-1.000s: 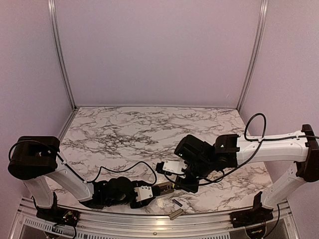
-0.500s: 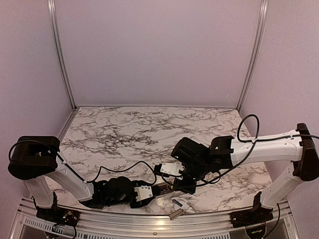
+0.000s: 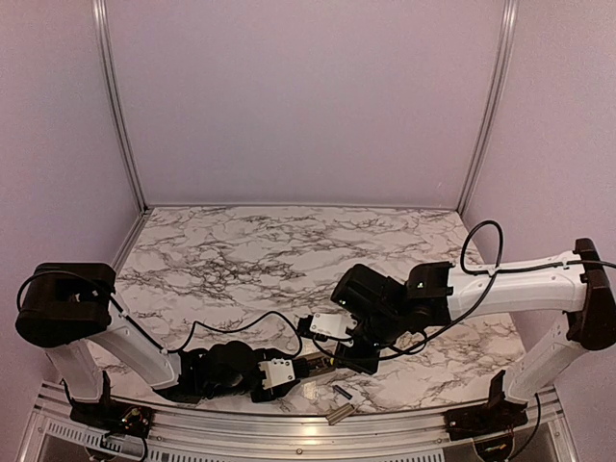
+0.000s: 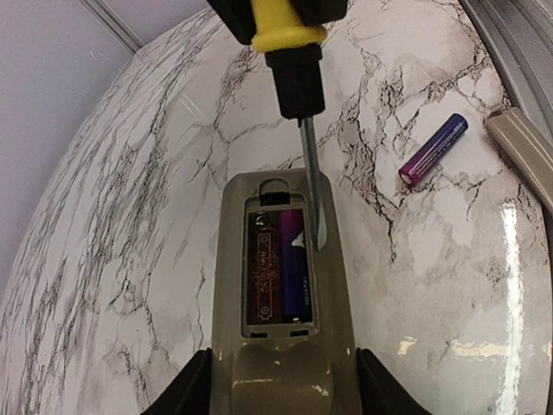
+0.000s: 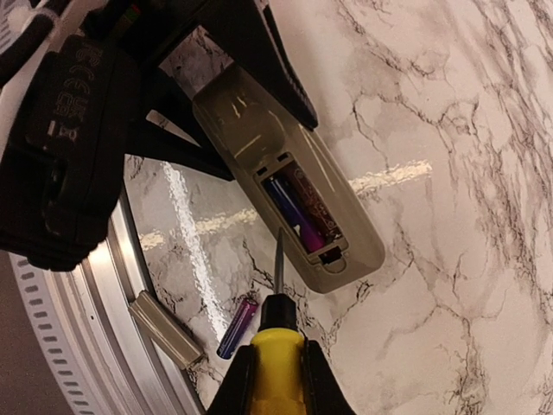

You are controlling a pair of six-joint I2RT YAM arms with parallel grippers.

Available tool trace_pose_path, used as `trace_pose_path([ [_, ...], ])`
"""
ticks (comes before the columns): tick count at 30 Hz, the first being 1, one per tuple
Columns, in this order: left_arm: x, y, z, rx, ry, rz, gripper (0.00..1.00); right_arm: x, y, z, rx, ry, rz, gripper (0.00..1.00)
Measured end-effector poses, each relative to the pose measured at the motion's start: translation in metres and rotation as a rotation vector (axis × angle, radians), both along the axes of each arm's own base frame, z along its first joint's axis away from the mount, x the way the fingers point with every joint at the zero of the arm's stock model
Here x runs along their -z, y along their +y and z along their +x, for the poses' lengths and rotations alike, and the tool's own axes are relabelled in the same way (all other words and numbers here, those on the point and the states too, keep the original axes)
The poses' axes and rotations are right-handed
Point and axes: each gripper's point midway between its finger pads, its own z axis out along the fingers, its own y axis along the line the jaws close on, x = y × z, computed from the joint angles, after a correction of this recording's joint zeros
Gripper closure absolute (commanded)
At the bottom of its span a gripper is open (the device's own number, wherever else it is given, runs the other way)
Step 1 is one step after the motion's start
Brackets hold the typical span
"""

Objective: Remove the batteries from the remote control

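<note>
**Item 1: right gripper** [image 5: 275, 385]. Closed on the yellow handle of a screwdriver [image 4: 298, 82], shaft pointing down at the remote.

**Item 2: screwdriver tip.** Sits outside the battery recess, at the remote's rim to the right of the recess. Whether it touches the remote cannot be told.

**Item 3: left gripper** [image 4: 283, 385]. Partly closed, clamping the remote [image 4: 330, 285] by 1 end, grey-beige back up, low over the surface [image 4: 130, 216].

**Item 4: batteries, 2.**
- Seated battery [image 4: 292, 268]: purple, in the right slot. The left slot is empty.
- Loose battery [image 4: 434, 149]: lies on the surface to the right of the remote, apart from it.

**Item 5: cover** [image 4: 523, 156]. Flat, off the remote, by the near rail beyond the loose battery.

**Status:** judged half done, with 1 cell to lever out.

**Hazards, judged:**
- The tip may skid off the round cell and gouge the recess or bend a contact.
- Hard prying may twist the remote in the end-only grip.
- A freed cell may pop out and roll to the near rail.
</note>
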Motion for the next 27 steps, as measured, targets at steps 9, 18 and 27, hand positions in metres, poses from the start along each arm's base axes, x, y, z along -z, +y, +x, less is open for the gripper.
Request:
trace_pose_path([
  [9,0.0001,-0.0002,-0.0004,0.002,0.002,0.000,1.00,-0.0015,0.0020,0.0000,-0.002,0.000,0.010,1.00],
  [18,0.0001,-0.0003,-0.0005,0.003,0.002,-0.001,1.00,-0.0089,0.0089,0.0035,0.000,-0.008,0.045,1.00],
  [27,0.0001,-0.0003,-0.0006,0.003,0.002,-0.001,1.00,-0.0083,0.0091,0.0032,-0.002,-0.005,0.045,1.00],
])
